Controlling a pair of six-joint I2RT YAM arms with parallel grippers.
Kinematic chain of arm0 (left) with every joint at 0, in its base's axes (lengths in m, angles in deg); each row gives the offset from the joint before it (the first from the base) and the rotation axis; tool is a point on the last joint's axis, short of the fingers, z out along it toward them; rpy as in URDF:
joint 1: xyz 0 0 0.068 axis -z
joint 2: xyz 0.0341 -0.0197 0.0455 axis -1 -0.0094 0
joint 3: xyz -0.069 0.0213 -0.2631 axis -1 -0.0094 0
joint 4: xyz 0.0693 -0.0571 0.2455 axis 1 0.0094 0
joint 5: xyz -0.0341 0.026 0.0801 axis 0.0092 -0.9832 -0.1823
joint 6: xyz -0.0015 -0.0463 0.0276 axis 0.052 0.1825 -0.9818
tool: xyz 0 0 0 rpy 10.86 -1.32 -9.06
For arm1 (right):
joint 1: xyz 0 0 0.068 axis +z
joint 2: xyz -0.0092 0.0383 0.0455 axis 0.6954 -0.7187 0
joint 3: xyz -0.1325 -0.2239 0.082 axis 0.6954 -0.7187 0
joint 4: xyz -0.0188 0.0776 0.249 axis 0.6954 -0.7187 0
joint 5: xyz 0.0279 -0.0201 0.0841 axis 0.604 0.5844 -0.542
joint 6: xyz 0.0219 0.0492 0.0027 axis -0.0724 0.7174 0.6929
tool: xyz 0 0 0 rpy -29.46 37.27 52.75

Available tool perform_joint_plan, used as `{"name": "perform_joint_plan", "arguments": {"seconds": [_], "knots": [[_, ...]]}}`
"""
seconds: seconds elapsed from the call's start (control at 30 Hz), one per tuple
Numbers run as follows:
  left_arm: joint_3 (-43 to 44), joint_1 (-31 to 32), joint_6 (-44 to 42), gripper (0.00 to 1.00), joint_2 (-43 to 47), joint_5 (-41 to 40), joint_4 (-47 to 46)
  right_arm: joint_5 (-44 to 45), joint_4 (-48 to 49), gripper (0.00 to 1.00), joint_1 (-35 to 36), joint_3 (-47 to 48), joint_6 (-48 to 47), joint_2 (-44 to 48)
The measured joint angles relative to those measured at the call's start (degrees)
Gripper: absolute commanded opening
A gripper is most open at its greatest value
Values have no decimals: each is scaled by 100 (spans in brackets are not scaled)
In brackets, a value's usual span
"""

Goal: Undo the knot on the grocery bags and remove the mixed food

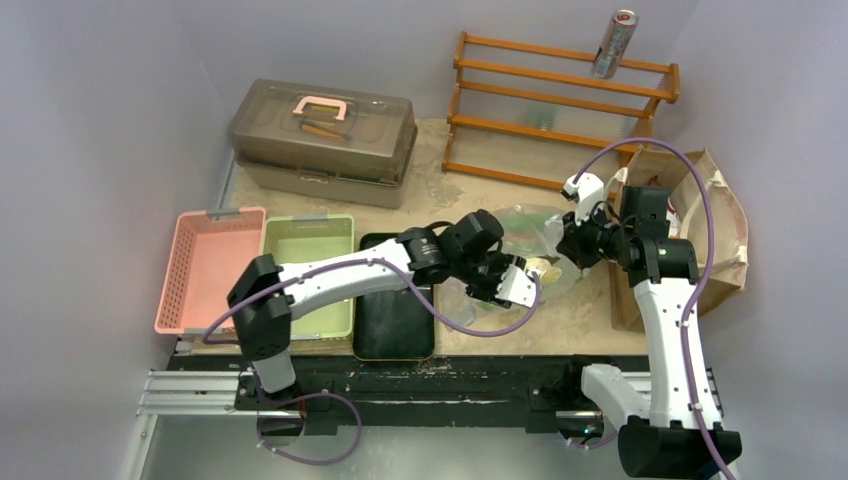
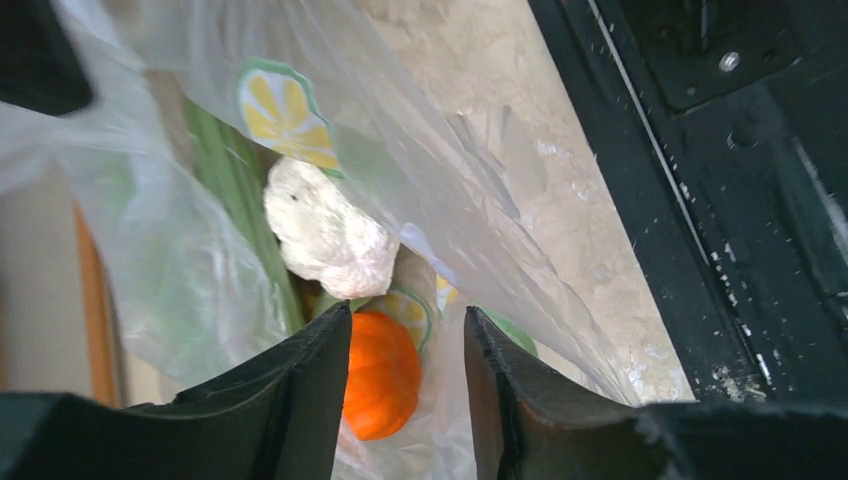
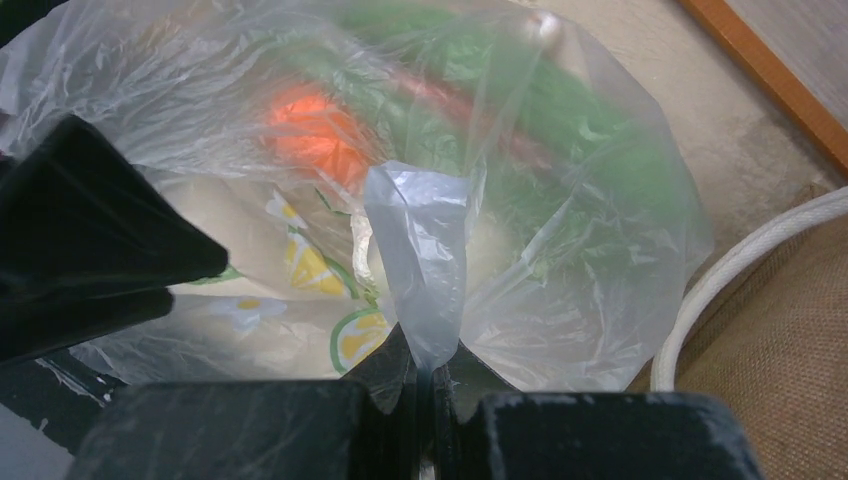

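a: from above, where's the plastic bag [image 1: 528,232]?
b: on the table [image 1: 480,180], mid-right, between the two arms; the brown paper bag [image 1: 722,225] is just beside it, at the right edge; that view gives the layout, but the fingers are too small to read there.
a: so the right gripper [image 3: 425,378]?
b: its own camera settles it; the fingers are pressed together on a twisted strip of the bag's film, which rises straight up from between them; behind the strip, blurred through the plastic, an orange round piece [image 3: 315,135] and a long green mass [image 3: 540,120]; a white loop handle [image 3: 735,275] curves past on the right, against the brown paper.
a: and the left gripper [image 2: 405,318]?
b: fingers apart, pushed up against the bag; film shows in the gap, and the orange piece sits against one finger with space to the other.
a: anything sharp there that the other wrist blurs?
b: a white cauliflower [image 2: 325,235], green stalks [image 2: 235,190] beside it, lemon-slice prints [image 2: 280,108] on the film; all the food is inside the plastic bag.
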Motion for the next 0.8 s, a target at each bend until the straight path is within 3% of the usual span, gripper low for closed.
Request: {"name": "perform_joint_plan", "arguments": {"seconds": [0.17, 0.4, 0.5, 0.67, 0.8], "knots": [[-15, -42, -70, 44, -527, -367, 11, -92, -76, 0, 0, -2, -48, -120], [-15, -466, -142, 69, -868, -686, 24, -146, -297, 0, 0, -2, -221, -227], [-20, -645, -192, 70, -1012, -841, 7, -155, -330, 0, 0, -2, -254, -227], [-39, -726, -249, 56, -1152, -1051, -122, -210, -378, 0, 0, -4, -284, -254], [-37, -695, -363, 59, -1370, -1187, -278, -278, -398, 0, 0, -11, -291, -282]]}}
